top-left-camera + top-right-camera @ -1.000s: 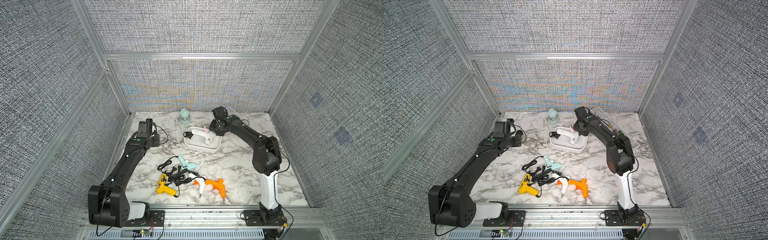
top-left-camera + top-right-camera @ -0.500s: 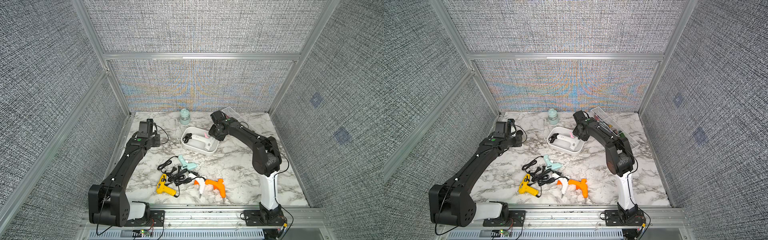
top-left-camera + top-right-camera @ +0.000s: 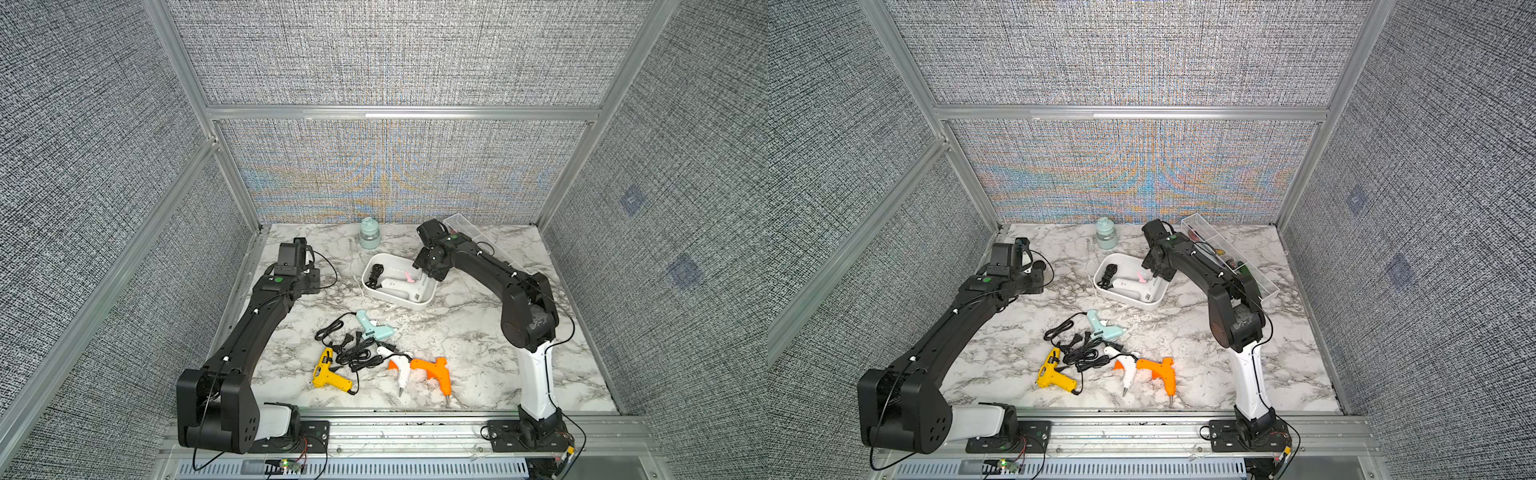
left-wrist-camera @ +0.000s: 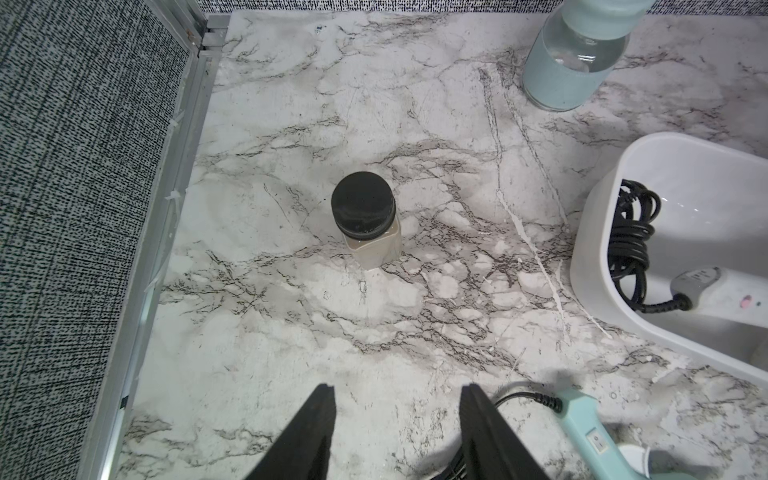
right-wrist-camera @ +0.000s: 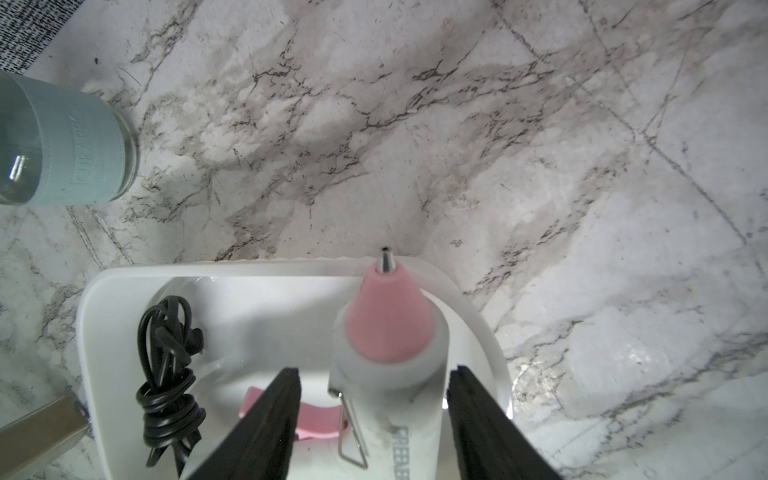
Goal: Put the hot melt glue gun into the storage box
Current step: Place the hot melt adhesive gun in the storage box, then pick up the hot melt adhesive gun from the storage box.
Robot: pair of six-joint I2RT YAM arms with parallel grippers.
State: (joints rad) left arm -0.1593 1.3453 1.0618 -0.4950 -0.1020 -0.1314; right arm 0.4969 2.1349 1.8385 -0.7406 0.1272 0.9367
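The white storage box (image 3: 388,298) (image 3: 1125,300) stands at the back middle of the marble table. Inside it lies a white hot melt glue gun (image 3: 399,284) (image 3: 1133,284) (image 5: 390,332) with a pink nozzle, beside its coiled black cord (image 5: 166,374). My right gripper (image 3: 428,272) (image 5: 376,369) hangs over the box's right end, open, with a gap on each side of the gun's barrel. My left gripper (image 3: 309,280) (image 4: 397,386) is open and empty above bare table, left of the box (image 4: 582,266).
Mint (image 3: 372,328), yellow (image 3: 328,374), white-and-orange (image 3: 399,368) and orange (image 3: 436,370) glue guns lie in front among tangled black cords (image 3: 357,353). A mint jar (image 3: 369,233) stands at the back. A clear divided tray (image 3: 1229,253) runs along the right. A black-capped bottle (image 4: 365,212) stands ahead of the left gripper.
My right gripper brought the white glue gun down into the box, then spread its jaws off the barrel. The left arm has not moved.
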